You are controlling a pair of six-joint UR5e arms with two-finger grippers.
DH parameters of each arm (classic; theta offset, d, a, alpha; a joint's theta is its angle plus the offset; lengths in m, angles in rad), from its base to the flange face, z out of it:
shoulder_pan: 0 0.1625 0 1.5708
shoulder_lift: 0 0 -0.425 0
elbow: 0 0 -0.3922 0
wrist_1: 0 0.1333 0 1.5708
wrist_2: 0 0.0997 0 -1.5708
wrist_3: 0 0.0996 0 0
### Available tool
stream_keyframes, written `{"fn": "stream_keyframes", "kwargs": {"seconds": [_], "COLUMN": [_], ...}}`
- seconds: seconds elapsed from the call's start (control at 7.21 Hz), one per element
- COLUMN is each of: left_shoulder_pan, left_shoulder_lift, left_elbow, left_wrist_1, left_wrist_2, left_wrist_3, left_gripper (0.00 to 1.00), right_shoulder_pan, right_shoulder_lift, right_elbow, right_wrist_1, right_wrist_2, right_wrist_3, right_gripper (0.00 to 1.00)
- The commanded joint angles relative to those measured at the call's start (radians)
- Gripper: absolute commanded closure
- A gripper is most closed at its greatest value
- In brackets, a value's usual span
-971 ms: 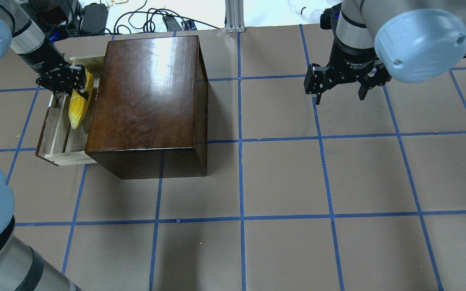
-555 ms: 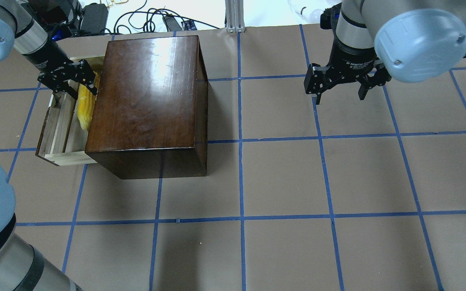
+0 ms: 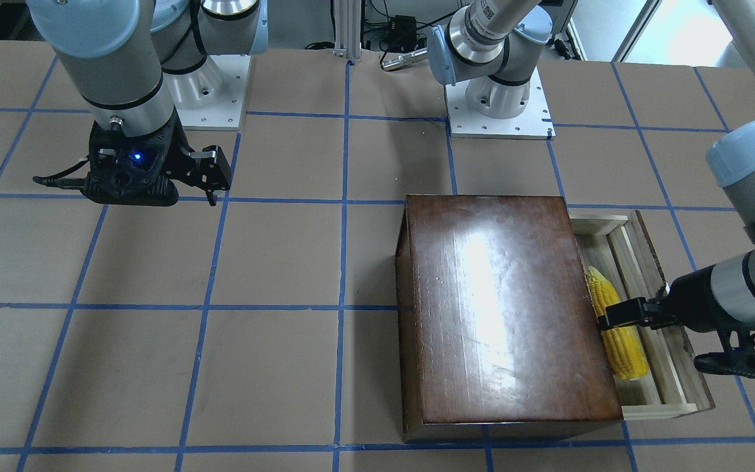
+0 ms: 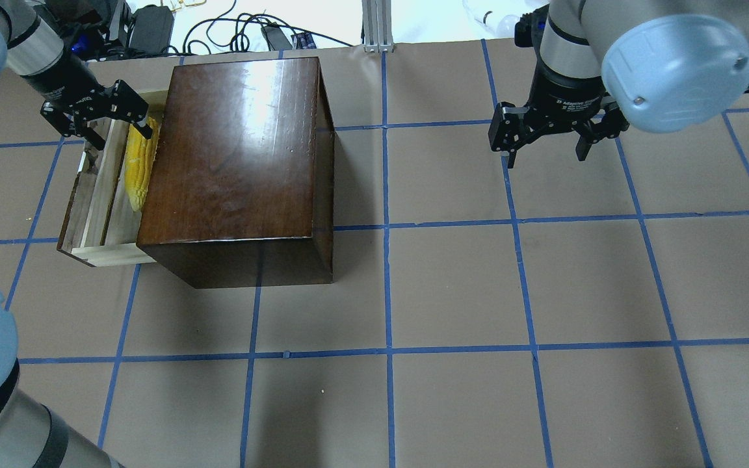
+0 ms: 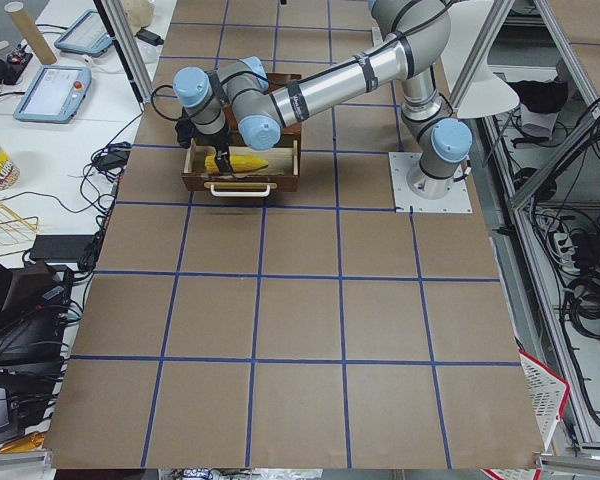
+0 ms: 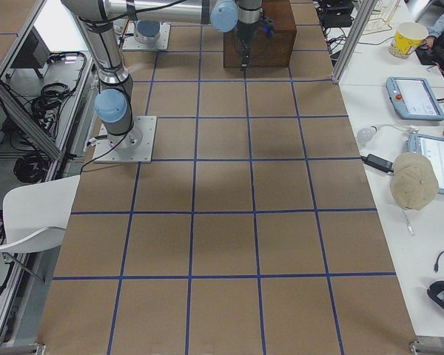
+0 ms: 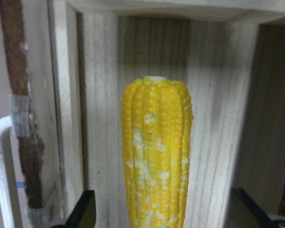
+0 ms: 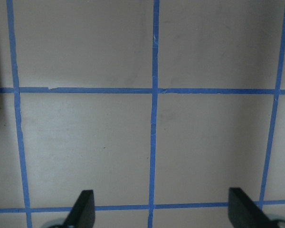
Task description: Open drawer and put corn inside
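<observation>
My left gripper (image 4: 122, 138) has let go and drawn back, jaws wide and empty over the corn's (image 4: 138, 166) end. The corn lies in the open drawer (image 4: 88, 208), beside the box (image 4: 238, 162); placing looks done. My right gripper (image 4: 547, 158) hangs open, idle.

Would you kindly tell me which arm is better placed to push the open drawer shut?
Left. The left end effector, open, hovers directly over the drawer by the corn, while the right end effector hangs far off across the table.
</observation>
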Motion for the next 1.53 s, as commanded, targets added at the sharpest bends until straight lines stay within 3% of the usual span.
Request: {"fn": "stream_keyframes", "kwargs": {"seconds": [0.0, 0.28, 0.69, 0.97, 1.39], "left_shoulder_pan": [-0.015, -0.096, -0.222, -0.313, -0.327], "left_shoulder_lift": [0.043, 0.075, 0.115, 0.16, 0.249], "left_elbow": [0.054, 0.111, 0.107, 0.056, -0.06], "left_wrist_1": [-0.082, -0.156, -0.156, -0.155, -0.147], "left_wrist_2": [0.015, 0.048, 0.061, 0.079, 0.078], "left_wrist_3": [-0.007, -0.062, -0.07, -0.071, -0.168], "left_gripper": [0.0, 0.0, 0.0, 0.0, 0.0], "right_shoulder_pan": [0.0, 0.0, 0.0, 0.0, 0.0], "right_shoulder_lift": [0.0, 0.0, 0.0, 0.0, 0.0], "right_elbow": [0.0, 0.0, 0.0, 0.0, 0.0], "right_wrist_1": [0.0, 0.0, 0.0, 0.001, 0.0], "right_wrist_2": [0.0, 0.0, 0.0, 0.0, 0.0], "right_wrist_3": [0.0, 0.0, 0.0, 0.0, 0.0], "right_gripper": [0.0, 0.0, 0.0, 0.0, 0.0]}}
